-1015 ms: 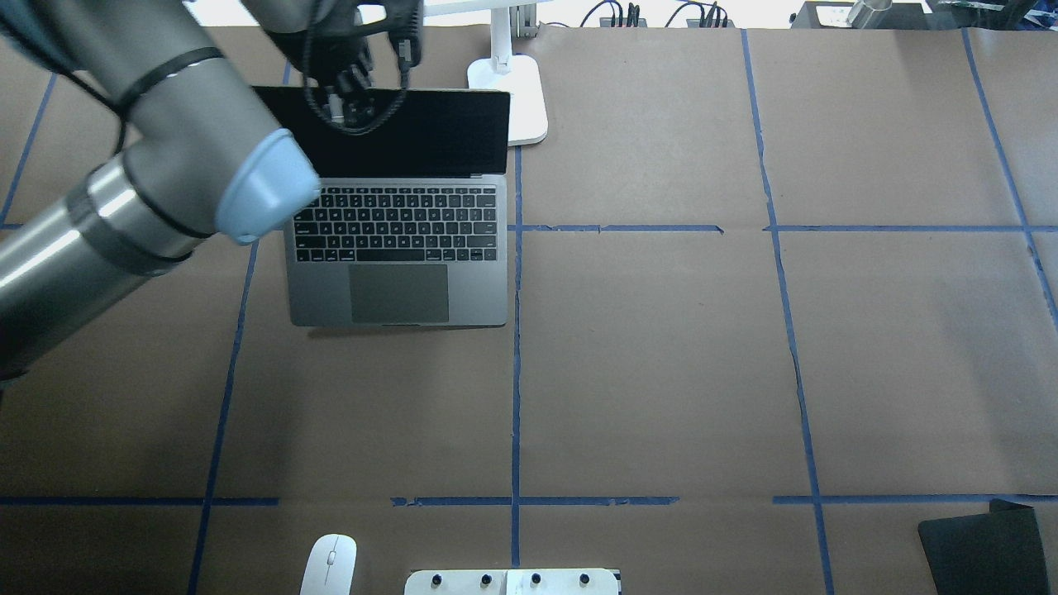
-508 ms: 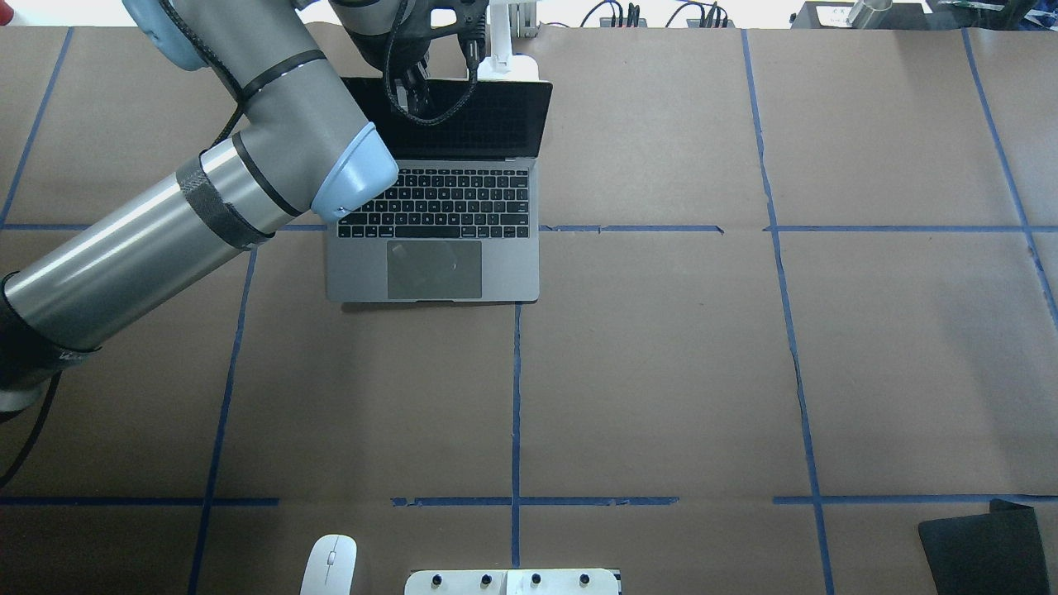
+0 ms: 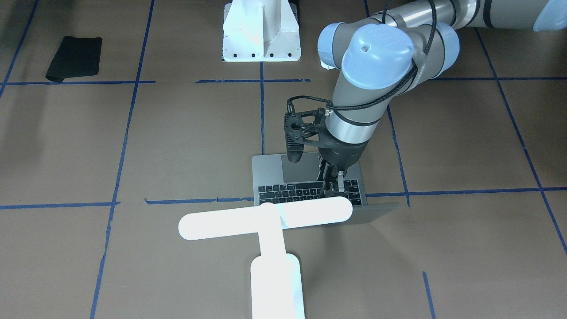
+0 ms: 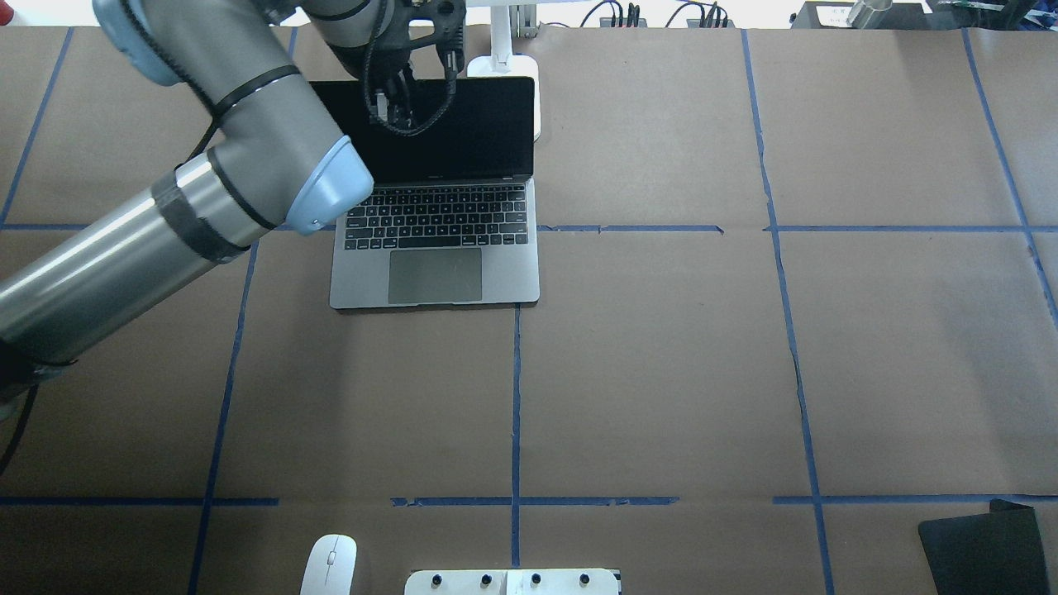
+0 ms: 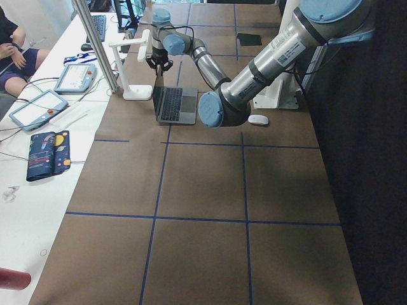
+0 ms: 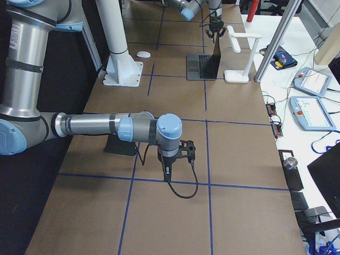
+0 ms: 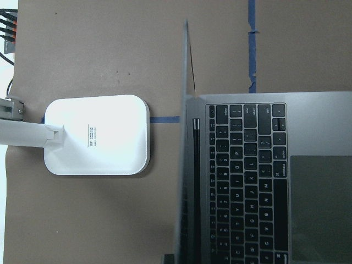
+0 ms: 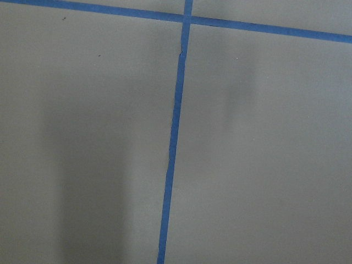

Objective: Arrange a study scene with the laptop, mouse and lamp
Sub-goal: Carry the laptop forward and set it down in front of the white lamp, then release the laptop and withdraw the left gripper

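The grey laptop (image 4: 446,248) stands open at the table's far left-centre, screen dark, keys and trackpad showing. My left gripper (image 3: 331,188) reaches down from above and is opening at the top edge of its lid (image 7: 184,137). Just behind the lid stands the glowing white T-shaped lamp (image 3: 266,219), its oblong base (image 7: 99,135) a short gap from the laptop. The white mouse (image 4: 329,564) lies at the near edge, left of the pedestal. My right gripper (image 6: 167,172) hangs low over bare paper far to the right; I cannot tell whether it is open or shut.
A white bolted pedestal (image 3: 261,31) sits at the robot's side. A black soft pad (image 4: 979,545) lies in the near right corner. Blue tape lines grid the brown paper. Beyond the far edge is a side table (image 6: 311,79) with tablets and cables, and an aluminium post (image 5: 95,44).
The laptop slid right and away toward the lamp with my left gripper on its lid, now partly covering the lamp's base in the overhead view. More of the screen shows now than half a second ago.
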`<state>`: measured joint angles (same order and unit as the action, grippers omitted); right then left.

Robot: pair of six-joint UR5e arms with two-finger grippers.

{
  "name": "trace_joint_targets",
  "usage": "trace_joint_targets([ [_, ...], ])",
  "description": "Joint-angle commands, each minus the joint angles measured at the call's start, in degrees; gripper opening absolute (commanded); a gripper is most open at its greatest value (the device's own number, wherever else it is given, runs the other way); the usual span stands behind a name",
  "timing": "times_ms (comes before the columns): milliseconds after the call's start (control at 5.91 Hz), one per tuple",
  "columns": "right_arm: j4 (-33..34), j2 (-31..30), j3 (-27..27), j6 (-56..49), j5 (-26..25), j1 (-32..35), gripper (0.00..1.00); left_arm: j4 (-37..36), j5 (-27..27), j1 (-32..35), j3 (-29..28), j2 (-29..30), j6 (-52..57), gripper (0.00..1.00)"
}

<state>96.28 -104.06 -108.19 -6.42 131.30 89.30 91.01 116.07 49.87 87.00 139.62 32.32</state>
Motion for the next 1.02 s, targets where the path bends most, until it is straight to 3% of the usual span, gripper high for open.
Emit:
trace_joint_targets([
  [0,0.0,0.0,0.1,0.0,0.0,0.0,1.0,-1.0,0.6,0.7,11.3,-7.6,-0.1,0.99],
  [338,0.0,0.5,-0.1,0.2,2.4,0.0,1.0,-7.0,2.1,3.6,26.3,-18.0,-0.4,0.99],
  [677,-4.7,0.6,-0.4,1.5,3.5,-0.1,1.0,-16.6,8.2,11.6,30.1,-27.8,-0.5,1.0],
  [846,-5.0,0.8,-0.4,3.3,4.0,-1.0,1.0,-16.7,8.3,14.8,30.2,-34.2,-3.5,1.0],
])
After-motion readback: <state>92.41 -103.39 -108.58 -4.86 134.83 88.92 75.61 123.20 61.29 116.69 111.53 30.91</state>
